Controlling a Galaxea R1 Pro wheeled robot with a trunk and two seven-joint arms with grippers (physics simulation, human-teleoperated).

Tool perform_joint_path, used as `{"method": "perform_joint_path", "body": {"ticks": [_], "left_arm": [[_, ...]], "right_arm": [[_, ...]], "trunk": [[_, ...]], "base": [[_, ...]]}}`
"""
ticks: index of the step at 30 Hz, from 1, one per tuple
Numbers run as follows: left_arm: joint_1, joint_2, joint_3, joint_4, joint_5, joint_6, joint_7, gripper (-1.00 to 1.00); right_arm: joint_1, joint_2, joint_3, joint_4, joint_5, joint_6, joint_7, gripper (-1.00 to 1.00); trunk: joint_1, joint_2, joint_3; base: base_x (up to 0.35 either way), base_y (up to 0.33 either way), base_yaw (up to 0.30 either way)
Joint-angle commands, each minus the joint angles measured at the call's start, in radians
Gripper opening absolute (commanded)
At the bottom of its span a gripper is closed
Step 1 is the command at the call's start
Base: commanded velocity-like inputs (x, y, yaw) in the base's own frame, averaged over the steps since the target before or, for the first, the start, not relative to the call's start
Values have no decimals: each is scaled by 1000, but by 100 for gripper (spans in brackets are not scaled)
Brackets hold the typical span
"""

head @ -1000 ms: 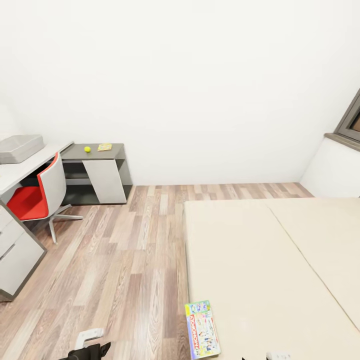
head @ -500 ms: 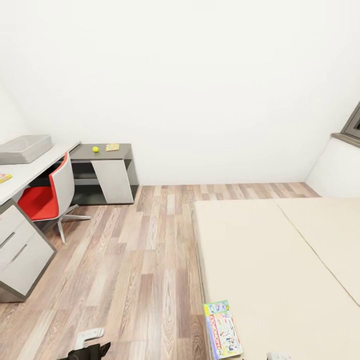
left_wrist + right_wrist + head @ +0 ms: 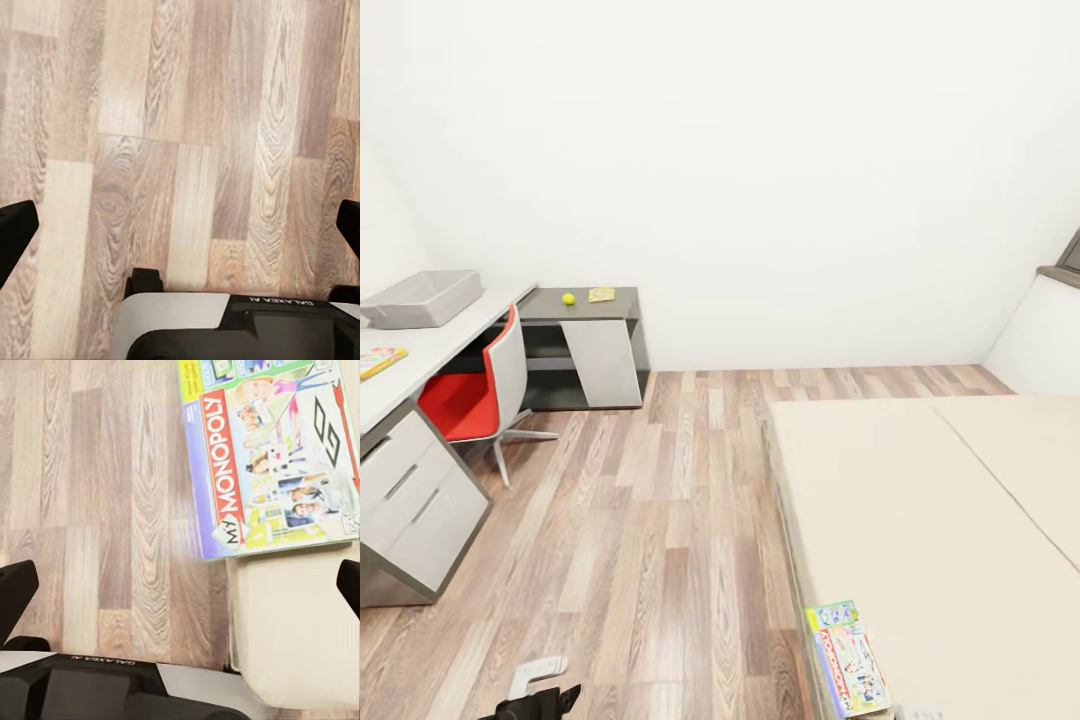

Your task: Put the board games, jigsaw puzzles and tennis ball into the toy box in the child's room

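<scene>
Standing beside the bed (image 3: 920, 500) with both grippers spread wide and empty, the robot seems about to collect the board game (image 3: 262, 457) lying at the mattress edge, so the right gripper (image 3: 180, 585) must next lower over that box.

A board game (image 3: 849, 671) lies at the bed's (image 3: 930, 530) near edge, overhanging the floor (image 3: 650, 540).
</scene>
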Motion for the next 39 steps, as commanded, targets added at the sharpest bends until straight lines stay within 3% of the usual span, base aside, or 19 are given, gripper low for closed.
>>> {"method": "perform_joint_path", "body": {"ticks": [1, 20, 39], "left_arm": [[-1, 0, 5, 0, 4, 3, -6, 100], [-1, 0, 5, 0, 4, 3, -6, 100], [-1, 0, 5, 0, 4, 3, -6, 100]], "right_arm": [[-1, 0, -1, 1, -8, -1, 7, 100], [-1, 1, -1, 1, -8, -5, 7, 100], [-1, 0, -3, 1, -8, -5, 7, 100]], "trunk": [[1, -2, -2], [1, -2, -2], [1, -2, 5]], "base": [[0, 288, 0], [43, 282, -14], [220, 226, -250]]}}
